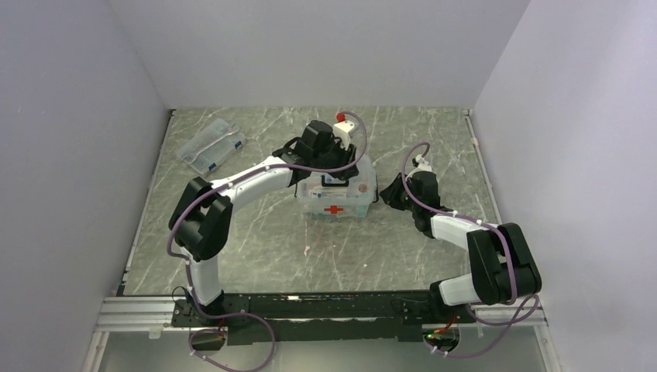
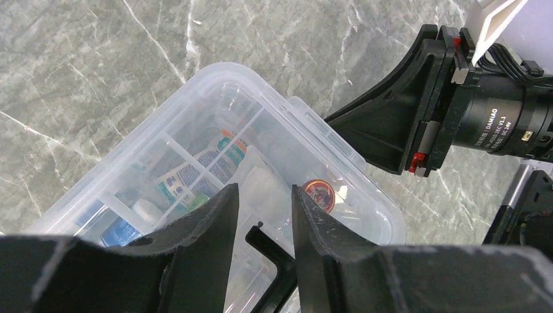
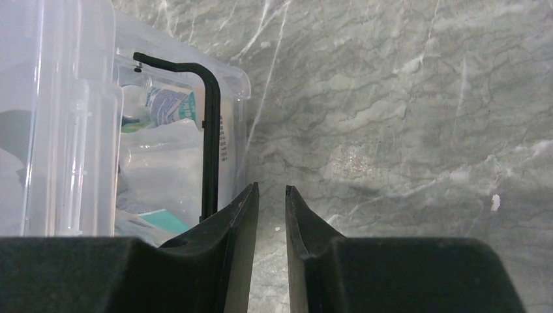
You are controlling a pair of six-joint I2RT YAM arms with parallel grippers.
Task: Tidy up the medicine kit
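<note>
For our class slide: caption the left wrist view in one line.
Left gripper open over the clear medicine kit, right gripper beside it.

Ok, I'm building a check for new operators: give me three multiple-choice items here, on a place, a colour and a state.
1. Where is the clear case with blue labels? A) far left on the table, apart from the medicine kit B) on top of the kit C) inside the kit
2. What colour is the cross on the kit's front? A) blue B) red C) green
3. How do the jaws of the left gripper stand? A) shut on the case B) apart above the kit's lid C) shut on a bottle
Answers: 1 A, the top view shows it alone there; 2 B, the cross is red; 3 B, the wrist view shows a gap over the lid.
</note>
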